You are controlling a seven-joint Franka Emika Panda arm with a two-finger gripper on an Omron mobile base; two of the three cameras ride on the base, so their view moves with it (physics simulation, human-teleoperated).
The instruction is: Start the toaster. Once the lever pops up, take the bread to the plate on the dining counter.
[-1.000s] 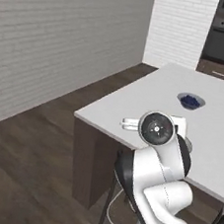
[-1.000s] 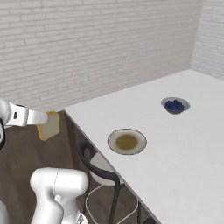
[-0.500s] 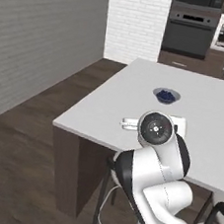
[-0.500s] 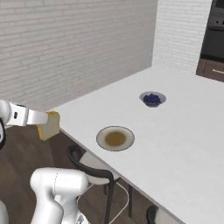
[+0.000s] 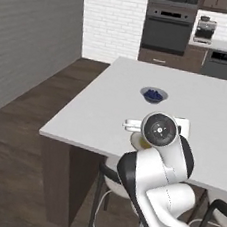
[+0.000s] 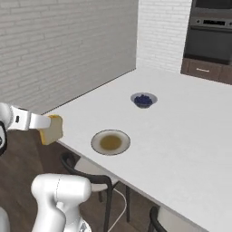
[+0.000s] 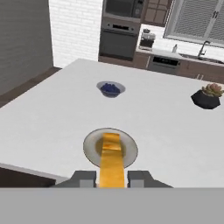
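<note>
My gripper (image 6: pixel 46 123) is shut on a slice of golden-brown bread (image 6: pixel 51 129), held on edge just off the near corner of the dining counter (image 6: pixel 181 136). In the hand view the bread (image 7: pixel 110 162) stands between the fingertips of the gripper (image 7: pixel 111 177) and points at the plate (image 7: pixel 89 148). That grey plate (image 6: pixel 110 142) with a yellowish centre lies near the counter's front edge, a short way ahead of the bread. The toaster is out of view.
A small bowl of blueberries (image 6: pixel 143 99) sits farther back on the counter. A dark pot with a plant (image 7: pixel 207 97) stands to the right. Dark stools (image 6: pixel 86 174) are tucked under the near edge. Wall ovens (image 5: pixel 168 29) line the back.
The whole scene has shifted: the base has moved, sliding the counter and plate left in the base views and bringing the ovens into view. The bread stays in the shut gripper.
</note>
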